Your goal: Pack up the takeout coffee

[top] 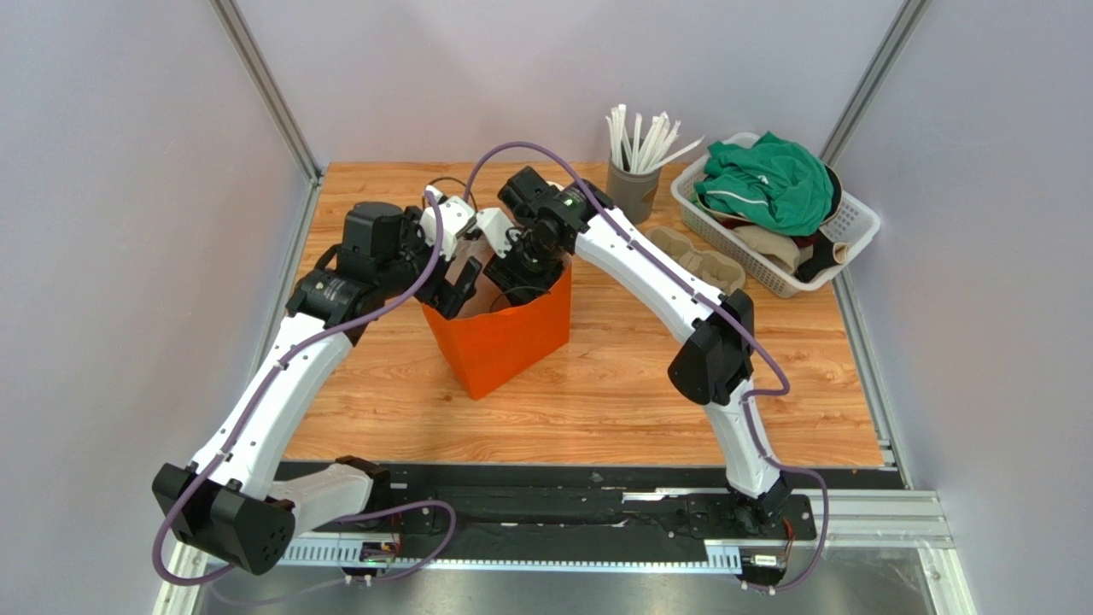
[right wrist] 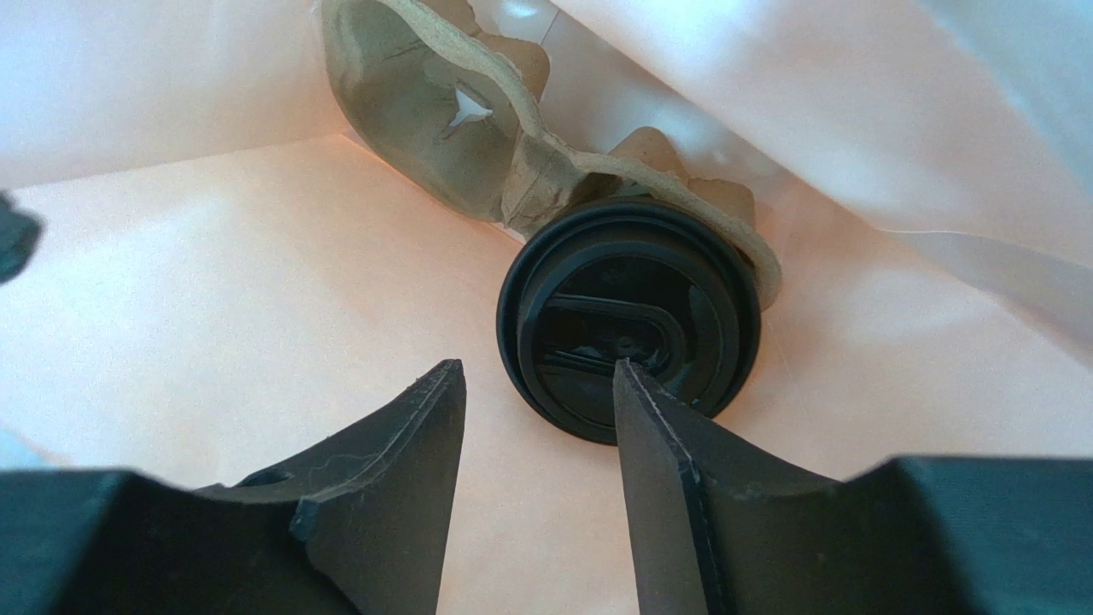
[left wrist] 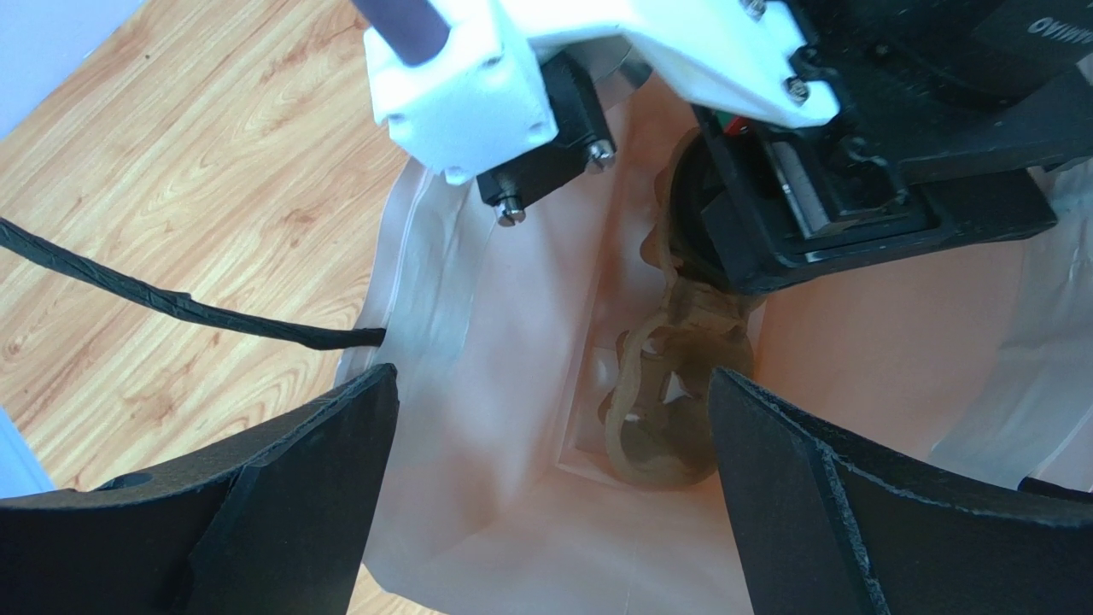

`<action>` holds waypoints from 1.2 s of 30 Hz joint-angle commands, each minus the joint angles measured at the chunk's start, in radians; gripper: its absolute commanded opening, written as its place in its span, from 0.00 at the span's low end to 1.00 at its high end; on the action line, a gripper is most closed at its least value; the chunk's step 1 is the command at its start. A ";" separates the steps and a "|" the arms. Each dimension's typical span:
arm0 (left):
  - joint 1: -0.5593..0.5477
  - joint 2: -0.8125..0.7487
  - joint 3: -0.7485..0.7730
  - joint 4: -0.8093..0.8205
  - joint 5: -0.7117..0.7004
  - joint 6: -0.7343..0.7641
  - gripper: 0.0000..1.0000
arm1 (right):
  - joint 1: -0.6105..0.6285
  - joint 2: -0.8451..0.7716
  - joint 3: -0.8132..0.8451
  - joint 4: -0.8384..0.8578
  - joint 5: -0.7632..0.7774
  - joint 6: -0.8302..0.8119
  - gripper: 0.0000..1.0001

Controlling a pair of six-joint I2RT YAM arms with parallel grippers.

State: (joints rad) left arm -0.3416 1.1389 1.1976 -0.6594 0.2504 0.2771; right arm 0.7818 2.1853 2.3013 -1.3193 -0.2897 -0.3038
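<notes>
Left gripper (left wrist: 552,378): spread wide over the mouth of the orange bag (top: 507,336), pinching nothing. Deep inside, takeout coffee (right wrist: 629,314), seated in a cardboard carrier (right wrist: 436,115). Right gripper (right wrist: 536,368): parted, just beside the lid. Looks like the placing step, near done; calls next for lifting straight out without snagging the bag.

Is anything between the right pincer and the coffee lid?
No. The right wrist view shows the open right pincer just short of the black lid, nothing between; a cardboard carrier borders it.
</notes>
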 commanded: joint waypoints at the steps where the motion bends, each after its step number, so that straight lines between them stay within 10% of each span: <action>1: 0.012 -0.024 -0.010 0.004 -0.002 0.005 0.99 | -0.007 -0.078 0.018 0.014 0.017 -0.020 0.51; 36: 0.013 -0.015 -0.004 -0.005 0.050 0.013 0.99 | -0.016 -0.346 -0.040 0.253 0.130 0.008 0.52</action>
State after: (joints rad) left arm -0.3332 1.1389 1.1973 -0.6617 0.2638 0.2779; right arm 0.7708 1.9053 2.2631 -1.1313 -0.1963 -0.3058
